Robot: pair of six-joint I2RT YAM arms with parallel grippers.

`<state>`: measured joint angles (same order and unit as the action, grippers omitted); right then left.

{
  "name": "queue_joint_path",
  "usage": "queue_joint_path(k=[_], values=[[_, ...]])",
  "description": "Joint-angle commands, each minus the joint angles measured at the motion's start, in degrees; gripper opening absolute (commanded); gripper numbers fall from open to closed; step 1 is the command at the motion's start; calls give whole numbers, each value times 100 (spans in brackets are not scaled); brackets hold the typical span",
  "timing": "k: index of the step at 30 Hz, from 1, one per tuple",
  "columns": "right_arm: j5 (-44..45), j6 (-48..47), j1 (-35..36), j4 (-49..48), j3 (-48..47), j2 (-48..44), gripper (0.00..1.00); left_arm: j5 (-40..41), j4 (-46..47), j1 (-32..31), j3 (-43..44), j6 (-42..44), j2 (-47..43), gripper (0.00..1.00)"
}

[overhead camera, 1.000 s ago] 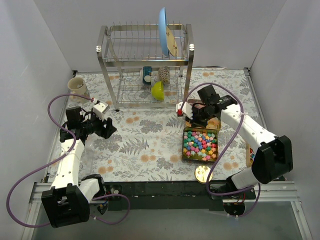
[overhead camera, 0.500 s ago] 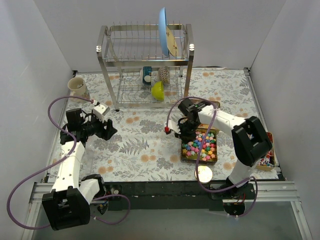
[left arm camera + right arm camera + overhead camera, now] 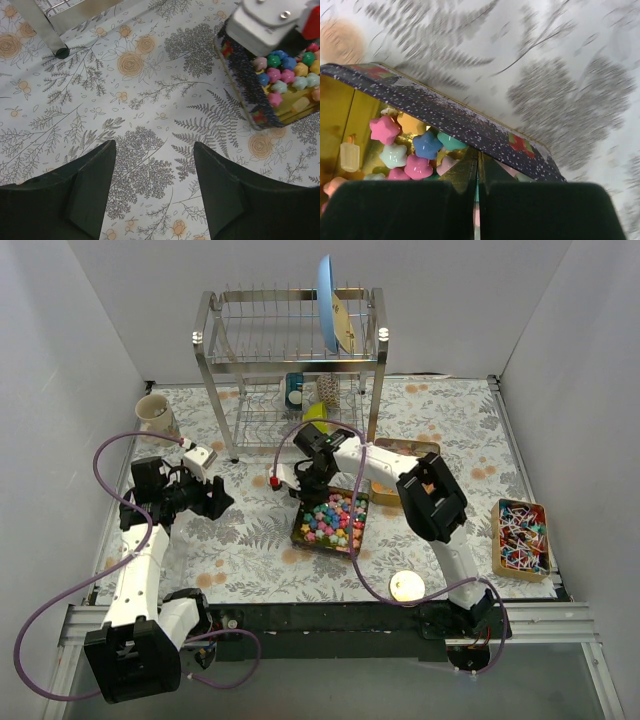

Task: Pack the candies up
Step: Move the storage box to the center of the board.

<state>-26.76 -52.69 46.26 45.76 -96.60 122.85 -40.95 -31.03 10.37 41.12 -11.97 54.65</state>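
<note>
Under the dish rack [image 3: 290, 370], table [image 3: 250, 550]: flowered cloth.
Tin [image 3: 242, 80]: just in front of the rack, on the table.
My left tool [image 3: 154, 150]: front-left of the rack, fingers parted, holding nothing.
My right tool [image 3: 477, 167]: pinched tight on the tin's wall.
Candies [image 3: 332, 518]: bright coloured stars filling the tin.

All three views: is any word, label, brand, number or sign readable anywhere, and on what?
None readable.
The candy tin shows only speckles and red-green motifs on its wall, no letters.
The blue-and-white item in the dish rack may carry a label, but it is too small to read.
</note>
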Motion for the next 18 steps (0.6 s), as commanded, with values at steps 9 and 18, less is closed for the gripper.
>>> queue_joint_path(k=[9, 18], values=[[672, 118, -82, -770, -1897, 1267, 1, 26, -237, -9, 150, -60, -288, 63], [216, 608, -363, -401, -1689, 122, 14, -123, 52, -9, 115, -16, -245, 64]])
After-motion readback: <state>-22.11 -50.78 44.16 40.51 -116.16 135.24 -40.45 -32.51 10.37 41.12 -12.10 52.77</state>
